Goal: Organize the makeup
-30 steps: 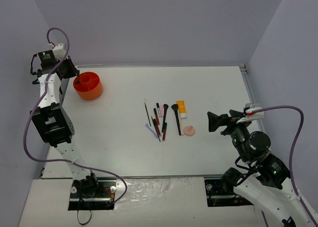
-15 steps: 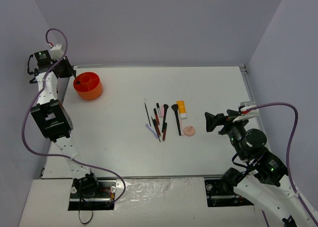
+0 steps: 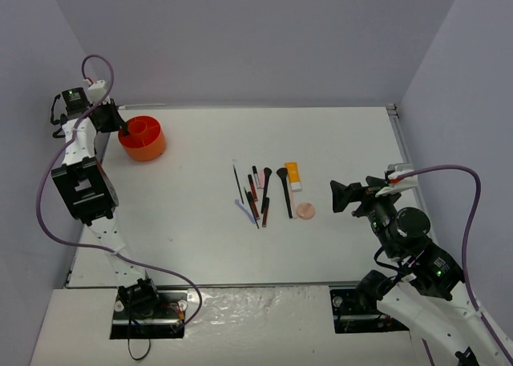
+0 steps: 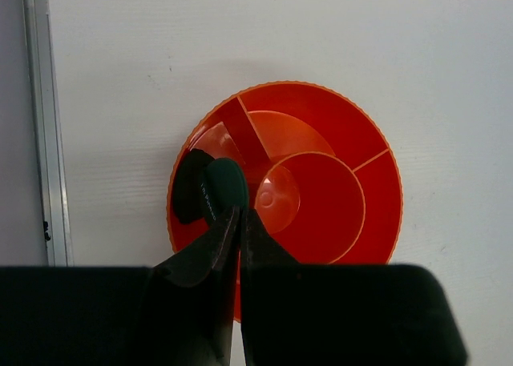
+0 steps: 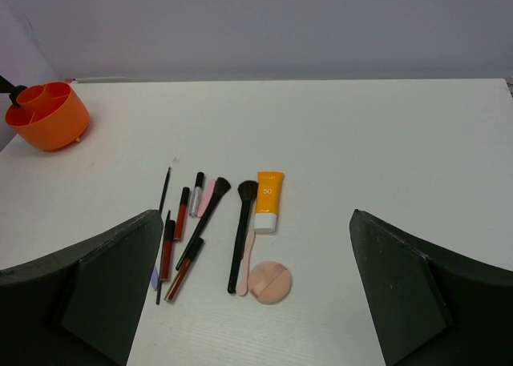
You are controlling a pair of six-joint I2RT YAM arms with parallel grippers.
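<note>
Left pincer (image 4: 238, 214): clenched above the holder (image 4: 377, 214), tips at the lower edge of the green compact (image 4: 220, 188). I cannot tell whether they pinch its rim.
Green compact: in the holder's left outer compartment, tilted against the wall.
Right pincer (image 3: 343, 196): spread wide and grasping nothing, hovering just right of the row on the worktop (image 3: 184, 214).
Rest of makeup: lying side by side mid-worktop, well apart from the holder: pencils (image 5: 168, 250), brushes (image 5: 240, 238), tube (image 5: 268, 191), pink puff (image 5: 269, 282).
Compact handling: likely light, with a hard, smooth shell that may slip. Grip across the rim.
Pencils: thin, stiff and prone to roll. Pinch across the shaft near mid-length, since neighbours lie close.
Brushes: take the handle, not the soft bristles.
Tube: soft body that yields under squeeze. Hold near the white cap end.
Puff: flat, soft and low, so it is hard to get under. Nip one edge.
</note>
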